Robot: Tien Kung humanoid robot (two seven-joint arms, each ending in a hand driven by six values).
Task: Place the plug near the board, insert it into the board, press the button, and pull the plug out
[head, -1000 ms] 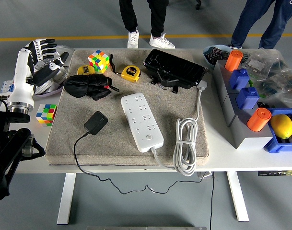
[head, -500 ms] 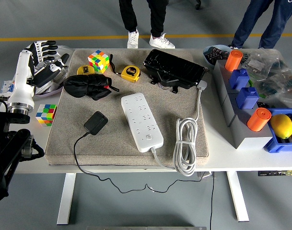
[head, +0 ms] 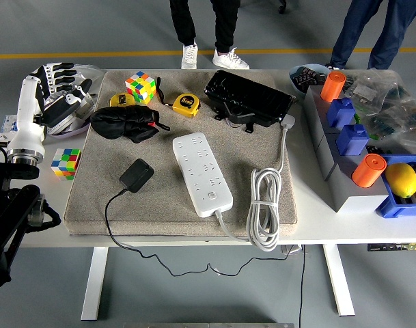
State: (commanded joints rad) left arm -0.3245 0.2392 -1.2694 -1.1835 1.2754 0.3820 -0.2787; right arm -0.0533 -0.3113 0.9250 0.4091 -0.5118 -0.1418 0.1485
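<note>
1. Left hand (head: 63, 80) sits at the table's far left corner, off the mat (head: 85, 205), fingers loosely spread and holding nothing. Right arm is out of view.
2. Plug (head: 136, 174), a black adapter block, lies flat on the mat, just left of the board (head: 202, 173) but not touching it. Its thin black cord (head: 119, 239) runs off the mat's near edge and hangs below the table.
3. Board lies at a slant mid-mat, every socket I can see bare; what I take for its button (head: 212, 199) is near the close end.
4. My read: nothing is plugged in and the plug already lies near the board. That fits the plug just set beside the board, and equally the plug pulled out and laid down again. I cannot settle which from this.
5. Any reach to the plug has to cross from the far corner, past the dark bundle (head: 124, 124) on the mat's back left. Plug lies flat and low, so I judge it needs a pinch at its edges.
6. Around: two cubes, one at the mat's back (head: 141, 87), one off the mat at left (head: 65, 162); tape measure (head: 186, 104); black case (head: 248, 98); board's white cable (head: 265, 208) coiled to its right.
7. Bins (head: 344, 171) at right are well clear. Two people's legs (head: 208, 27) stand beyond the far edge; no hands over the table.
</note>
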